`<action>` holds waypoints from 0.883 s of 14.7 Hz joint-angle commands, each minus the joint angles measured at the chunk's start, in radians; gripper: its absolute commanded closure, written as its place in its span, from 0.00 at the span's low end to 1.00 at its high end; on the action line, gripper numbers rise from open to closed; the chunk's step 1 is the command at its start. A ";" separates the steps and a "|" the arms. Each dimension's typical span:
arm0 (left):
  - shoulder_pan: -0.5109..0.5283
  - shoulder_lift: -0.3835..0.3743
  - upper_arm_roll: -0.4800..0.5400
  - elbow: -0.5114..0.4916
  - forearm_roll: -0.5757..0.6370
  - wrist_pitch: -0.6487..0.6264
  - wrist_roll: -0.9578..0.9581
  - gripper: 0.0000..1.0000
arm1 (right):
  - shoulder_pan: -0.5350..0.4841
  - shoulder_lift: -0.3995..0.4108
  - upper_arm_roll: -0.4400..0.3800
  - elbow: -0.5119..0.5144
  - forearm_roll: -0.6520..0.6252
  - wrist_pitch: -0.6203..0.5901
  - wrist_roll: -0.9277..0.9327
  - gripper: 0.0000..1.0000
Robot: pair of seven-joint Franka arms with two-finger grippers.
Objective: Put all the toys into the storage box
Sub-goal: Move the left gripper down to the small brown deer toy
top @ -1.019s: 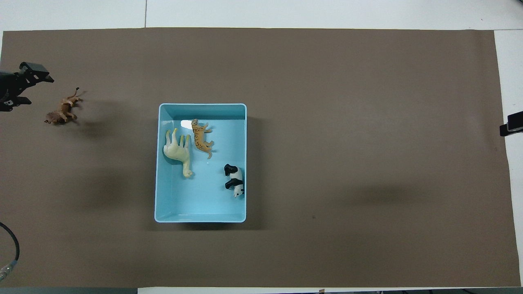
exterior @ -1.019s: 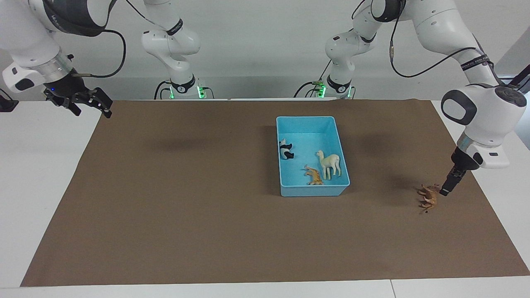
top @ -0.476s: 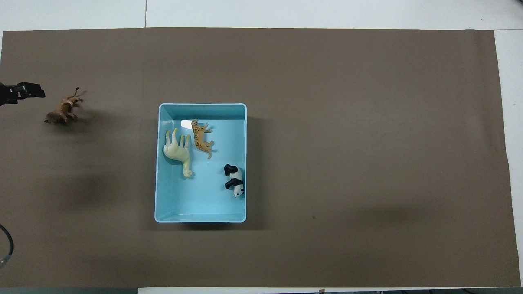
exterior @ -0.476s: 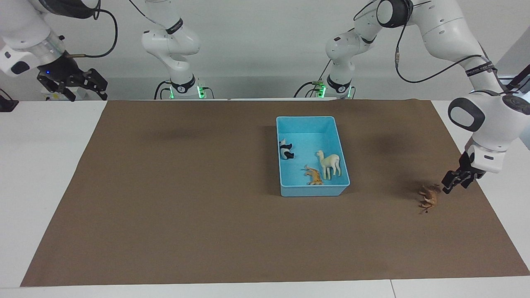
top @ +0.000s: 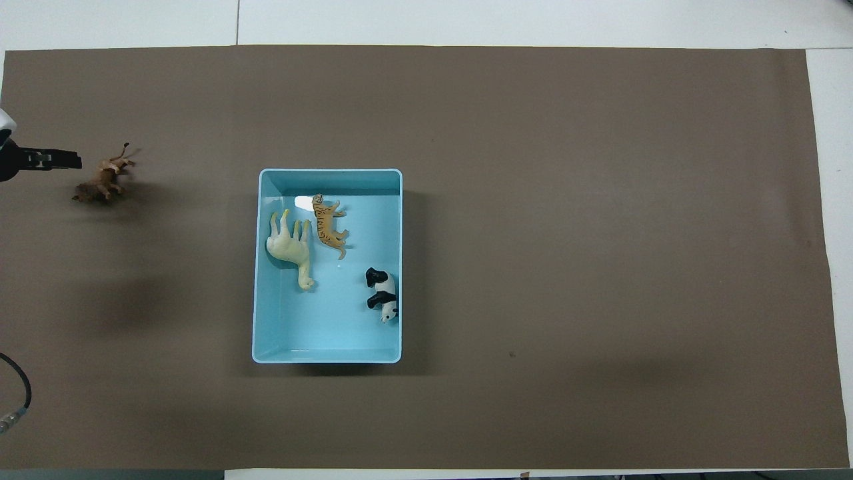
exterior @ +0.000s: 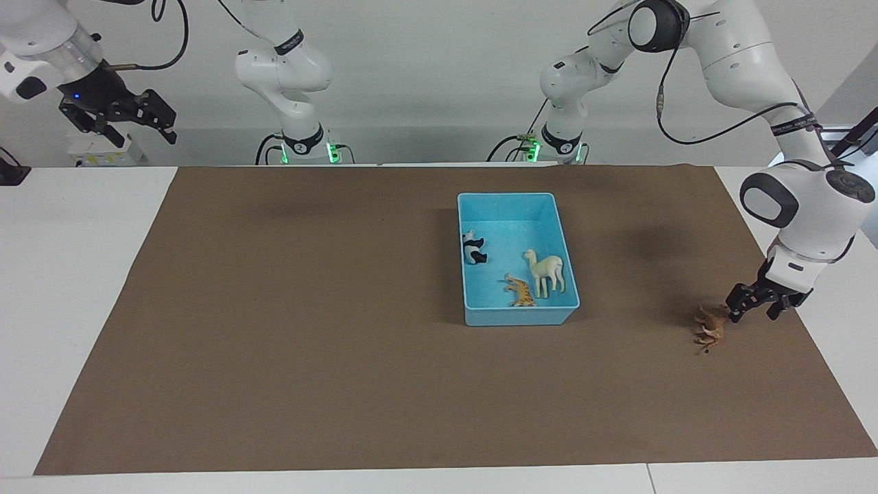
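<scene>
The light blue storage box (exterior: 511,200) (top: 330,173) sits mid-table. It holds three toys: a cream llama (exterior: 547,271) (top: 291,247), a striped tiger (exterior: 520,291) (top: 328,227) and a panda (exterior: 472,249) (top: 382,294). A reddish-brown animal (exterior: 708,329) (top: 103,181) lies on the mat toward the left arm's end. My left gripper (exterior: 752,314) is down low right beside it, open, with nothing between its fingers (top: 58,159); I cannot tell whether one fingertip touches the toy. My right gripper (exterior: 130,127) waits open and empty, raised high off the right arm's end of the table.
A brown mat (exterior: 309,343) covers most of the white table (exterior: 68,274). A loose cable (top: 16,400) shows at the robots' edge by the left arm. A small white box (exterior: 103,152) stands off the mat under the right gripper.
My left gripper has turned at the wrist, staying beside the reddish-brown animal. The right gripper has risen and drawn back, leaving the overhead view. No toy has moved.
</scene>
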 commanded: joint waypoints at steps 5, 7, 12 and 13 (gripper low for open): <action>-0.032 -0.033 0.009 -0.057 0.051 0.009 0.060 0.00 | 0.022 0.062 0.001 0.068 -0.004 0.037 0.015 0.00; -0.029 -0.036 0.009 -0.056 0.051 -0.034 0.278 0.00 | 0.022 0.045 0.001 0.045 -0.019 0.053 0.021 0.00; -0.033 -0.051 0.007 -0.094 0.053 -0.046 0.456 0.00 | 0.025 0.048 0.004 0.053 -0.038 0.149 0.069 0.00; -0.035 -0.050 0.007 -0.100 0.053 -0.037 0.457 0.00 | 0.023 0.047 0.004 0.053 -0.036 0.148 0.092 0.00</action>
